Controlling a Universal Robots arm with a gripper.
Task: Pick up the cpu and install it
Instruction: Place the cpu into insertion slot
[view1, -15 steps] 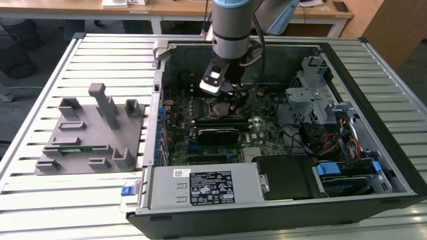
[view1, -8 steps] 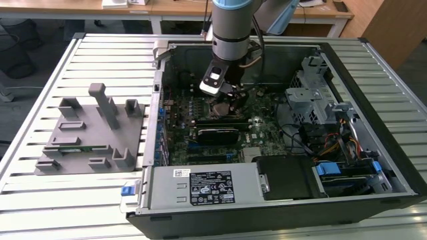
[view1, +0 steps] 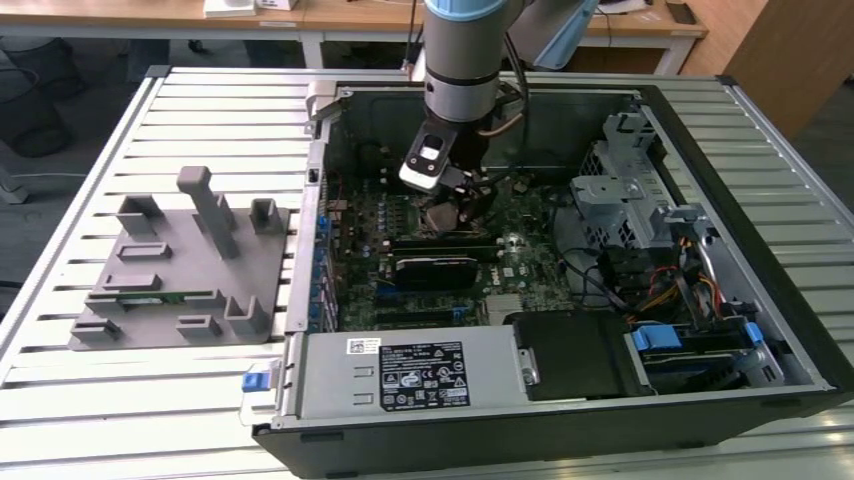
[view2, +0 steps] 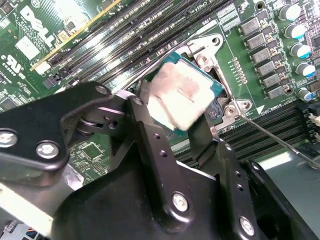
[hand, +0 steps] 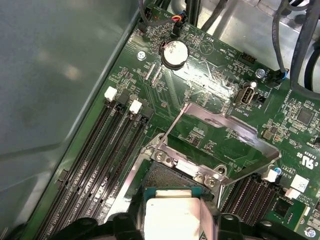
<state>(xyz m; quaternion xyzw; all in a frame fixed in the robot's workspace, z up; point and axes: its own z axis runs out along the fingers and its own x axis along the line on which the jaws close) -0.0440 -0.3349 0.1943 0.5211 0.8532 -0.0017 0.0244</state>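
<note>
The cpu (view2: 176, 92), a small square chip with a silvery top and a thin green edge, is tilted between my fingers (view2: 146, 117). My gripper (view2: 172, 112) is shut on it, just above the open socket (hand: 167, 176) on the green motherboard (hand: 210, 85). In the first wrist view the cpu (hand: 172, 215) hangs in front of the socket, whose metal load plate (hand: 220, 131) is swung up. In the exterior view my gripper (view1: 451, 208) reaches down into the middle of the open computer case (view1: 747, 300), hiding the socket beneath it.
Black memory slots (hand: 100, 155) run beside the socket, and a thin lever wire (view2: 280, 142) lies by it. A drive cage (view1: 627, 190) and cables (view1: 667, 290) fill the case's right side; the power supply (view1: 400, 372) sits at the front. A grey fixture (view1: 174, 270) lies left.
</note>
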